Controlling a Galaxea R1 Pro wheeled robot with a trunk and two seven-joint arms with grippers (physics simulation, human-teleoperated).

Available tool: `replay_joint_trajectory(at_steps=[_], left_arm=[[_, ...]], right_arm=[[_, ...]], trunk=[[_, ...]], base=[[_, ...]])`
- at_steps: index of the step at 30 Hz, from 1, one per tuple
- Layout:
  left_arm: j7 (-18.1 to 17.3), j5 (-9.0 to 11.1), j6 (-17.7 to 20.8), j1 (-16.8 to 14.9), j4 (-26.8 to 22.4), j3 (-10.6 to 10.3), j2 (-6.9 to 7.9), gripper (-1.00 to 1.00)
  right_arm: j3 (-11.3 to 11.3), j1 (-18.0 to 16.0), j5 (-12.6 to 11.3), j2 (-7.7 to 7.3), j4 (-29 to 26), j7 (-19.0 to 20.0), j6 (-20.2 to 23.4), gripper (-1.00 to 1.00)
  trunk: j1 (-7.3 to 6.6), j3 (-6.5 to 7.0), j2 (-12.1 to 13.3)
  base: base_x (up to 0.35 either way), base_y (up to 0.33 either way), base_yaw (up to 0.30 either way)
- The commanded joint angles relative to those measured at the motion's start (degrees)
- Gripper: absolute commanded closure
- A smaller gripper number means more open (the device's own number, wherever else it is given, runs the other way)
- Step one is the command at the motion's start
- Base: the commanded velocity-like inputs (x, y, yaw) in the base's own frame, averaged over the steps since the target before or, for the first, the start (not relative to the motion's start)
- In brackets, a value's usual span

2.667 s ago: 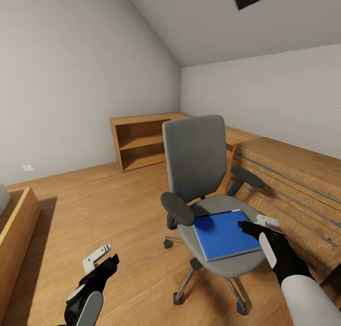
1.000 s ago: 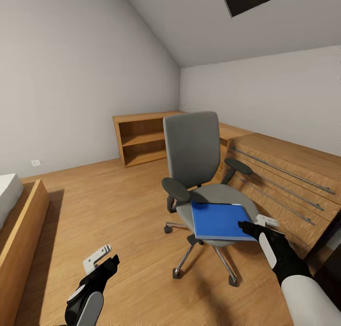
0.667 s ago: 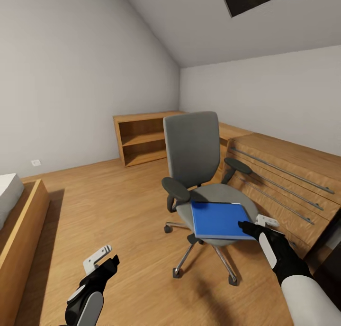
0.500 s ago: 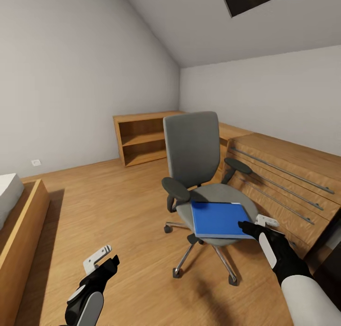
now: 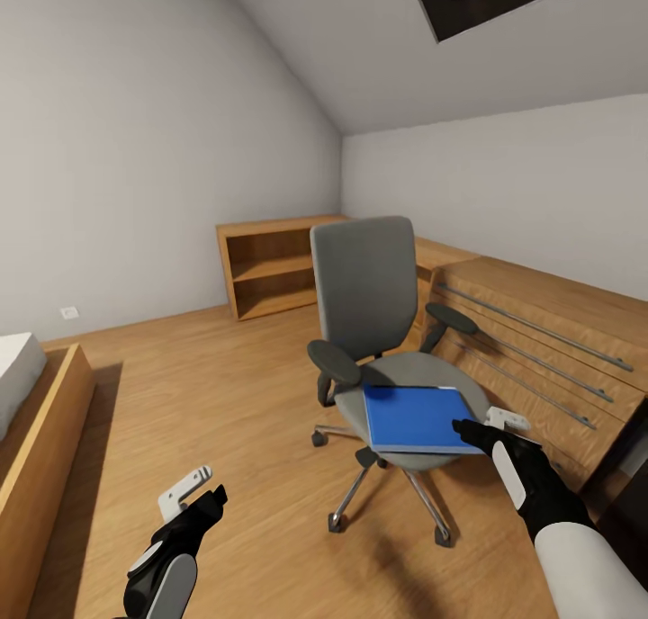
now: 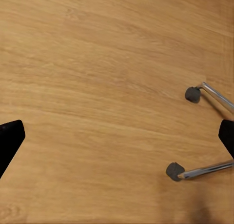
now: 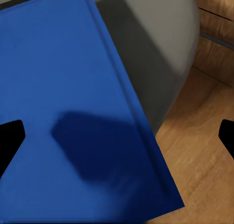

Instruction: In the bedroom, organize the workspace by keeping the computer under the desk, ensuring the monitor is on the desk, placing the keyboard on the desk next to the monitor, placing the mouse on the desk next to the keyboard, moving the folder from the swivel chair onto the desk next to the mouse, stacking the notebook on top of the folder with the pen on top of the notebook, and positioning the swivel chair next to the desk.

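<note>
Blue folder (image 5: pixel 416 418) lying flat on the swivel chair (image 5: pixel 382 331) seat, near corner poking past the front edge. Right gripper (image 5: pixel 474 432) hovering wide open at that corner, gripping nothing. Left gripper (image 5: pixel 200 491) spread open over bare floor (image 5: pixel 225 394), empty.

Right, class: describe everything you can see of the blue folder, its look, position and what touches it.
The folder is a flat, bright blue rectangle with a smooth, matte-looking cover, a thin white edge and a ridge along one long side. It lies closed and flat on the grey seat of the swivel chair, its near corner jutting past the seat's front rim. The right gripper sits at that corner; the right wrist view shows its dark fingertips wide apart over the cover. Whether it touches the folder cannot be told.
</note>
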Motion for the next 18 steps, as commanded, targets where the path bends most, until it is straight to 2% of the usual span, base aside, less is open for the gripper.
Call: replay_joint_trajectory(at_steps=[1,18], left_arm=[[0.4,0.4,0.2,0.0,-0.1,0.0,0.00,-1.00],[0.4,0.4,0.1,0.0,0.0,0.0,0.00,-1.00]], right_arm=[[0.0,0.0,-0.6,-0.02,-0.1,-0.3,0.3,-1.00],[0.0,0.0,-0.6,-0.07,-0.2,-0.3,0.3,-1.00]], trunk=[[-0.01,0.03,0.0],[-0.01,1.53,0.0]], base=[[0.000,0.000,0.000],[0.000,0.000,0.000]])
